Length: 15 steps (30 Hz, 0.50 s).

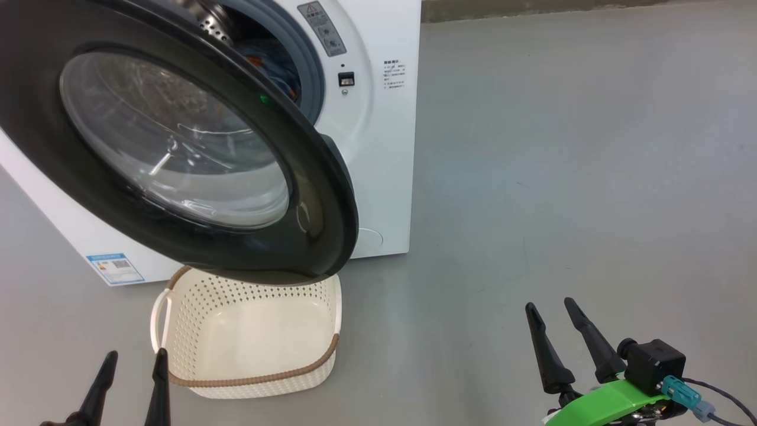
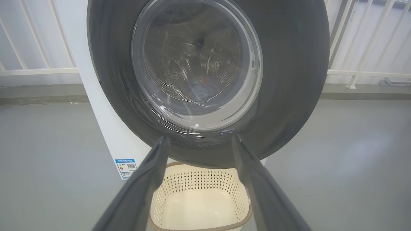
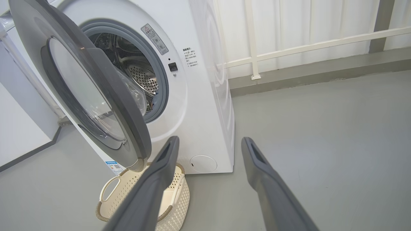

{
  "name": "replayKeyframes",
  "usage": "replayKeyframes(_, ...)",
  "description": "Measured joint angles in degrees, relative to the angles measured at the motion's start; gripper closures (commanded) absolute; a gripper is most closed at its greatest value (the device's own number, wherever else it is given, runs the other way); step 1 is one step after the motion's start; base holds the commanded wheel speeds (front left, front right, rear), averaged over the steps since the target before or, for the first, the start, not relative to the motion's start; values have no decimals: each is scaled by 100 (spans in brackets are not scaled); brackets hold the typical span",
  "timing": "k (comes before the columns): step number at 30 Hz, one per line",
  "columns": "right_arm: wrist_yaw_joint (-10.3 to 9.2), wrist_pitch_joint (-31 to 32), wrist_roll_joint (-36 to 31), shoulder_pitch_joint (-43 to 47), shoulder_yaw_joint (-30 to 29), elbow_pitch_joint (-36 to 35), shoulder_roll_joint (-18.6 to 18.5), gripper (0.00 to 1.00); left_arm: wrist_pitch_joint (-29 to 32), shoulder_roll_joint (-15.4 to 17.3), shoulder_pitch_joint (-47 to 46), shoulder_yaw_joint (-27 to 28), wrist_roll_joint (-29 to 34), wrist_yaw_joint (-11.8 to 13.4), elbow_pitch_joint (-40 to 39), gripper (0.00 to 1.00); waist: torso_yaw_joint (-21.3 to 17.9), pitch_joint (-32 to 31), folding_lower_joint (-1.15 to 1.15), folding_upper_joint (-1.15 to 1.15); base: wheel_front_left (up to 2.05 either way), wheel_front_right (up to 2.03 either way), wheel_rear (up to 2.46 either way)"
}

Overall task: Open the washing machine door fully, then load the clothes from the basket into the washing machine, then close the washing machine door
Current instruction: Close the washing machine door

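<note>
The washing machine door [image 1: 177, 148] is seen half swung out from the washing machine [image 1: 384, 165], so that the drum mouth is screened from the left gripper [image 1: 136, 353]. The door's lower edge hangs over the basket [image 1: 254, 299], which is set on the grey floor [image 1: 562, 177] just before the machine with its bare bottom exposed. Blue and orange clothes [image 1: 275, 68] are glimpsed inside the drum. A white railing [image 3: 305, 48] is seen behind. Both the left gripper and the right gripper [image 1: 549, 303] are held low with jaws spread wide, and nothing is gripped or touched.
</note>
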Motion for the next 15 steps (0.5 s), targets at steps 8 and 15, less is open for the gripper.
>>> replayKeyframes(8,0,0,-2,0,-9,-1,0,0,0,-19,1,-10,8,0,1,0,-18,20,0,0,0,0,0)
replayKeyframes(15,0,0,-2,0,-14,0,0,0,0,-23,1,-12,7,0,8,0,5,24,0,0,0,0,0)
